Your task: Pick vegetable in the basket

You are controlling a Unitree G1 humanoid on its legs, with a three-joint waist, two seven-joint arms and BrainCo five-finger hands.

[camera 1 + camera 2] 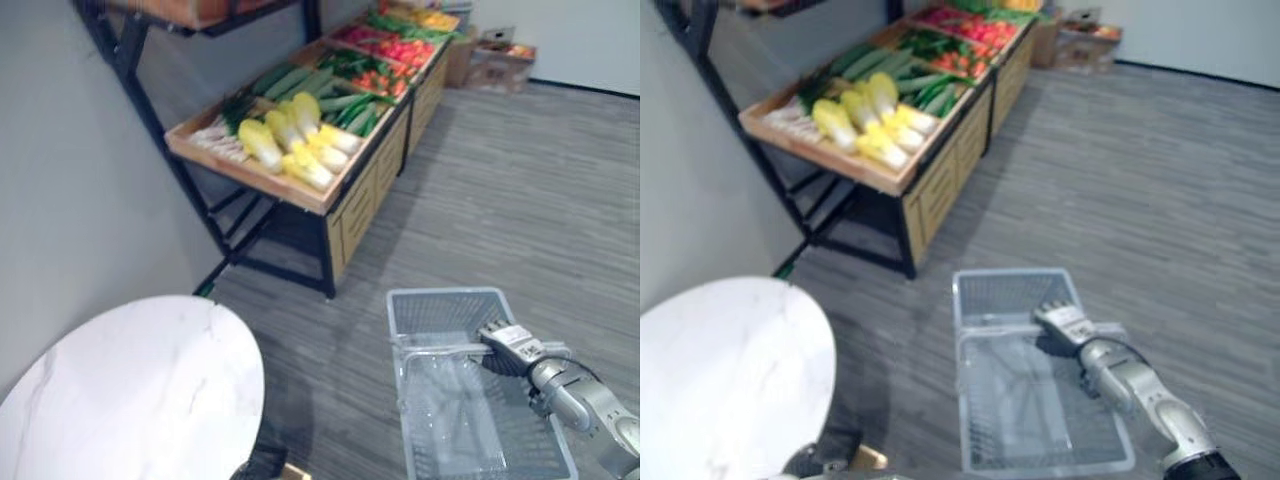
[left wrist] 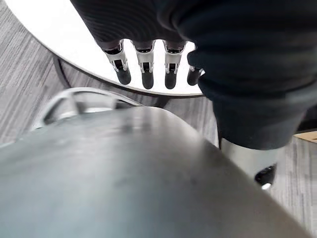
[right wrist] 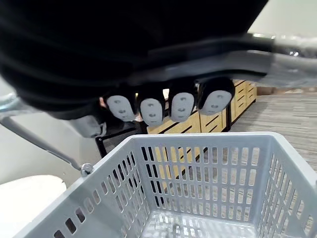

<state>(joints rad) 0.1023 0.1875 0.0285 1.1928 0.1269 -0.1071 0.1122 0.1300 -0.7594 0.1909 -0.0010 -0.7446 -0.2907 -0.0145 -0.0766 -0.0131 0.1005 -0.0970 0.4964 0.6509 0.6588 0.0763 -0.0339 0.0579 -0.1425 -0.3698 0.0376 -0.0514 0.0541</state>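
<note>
round white table [image 1: 130,390]: lower left, near the robot.
left hand [image 2: 147,67]: fingers straight and loose, holding nothing; hangs beside the table's edge.
wooden crate [image 1: 250,178]: front tray of the produce stand along the wall.
napa cabbages [image 1: 290,140]: lying in a loose heap in the crate, yellow-green leaf ends, white bases; well apart from the basket.
cucumbers [image 1: 290,78]: just behind the cabbages, same stand.
handling (judgement): the cabbage looks bulky but fairly light. Outer leaves are soft and would bruise or slip; the base end is firmer. Wrap round the thick middle or base, not the leaf tip.
basket [image 1: 445,298]: grey perforated plastic, lower right, nothing inside that I can see.
right hand [image 1: 512,348]: fingers [image 3: 182,105] curled round the basket handle [image 1: 440,348].
</note>
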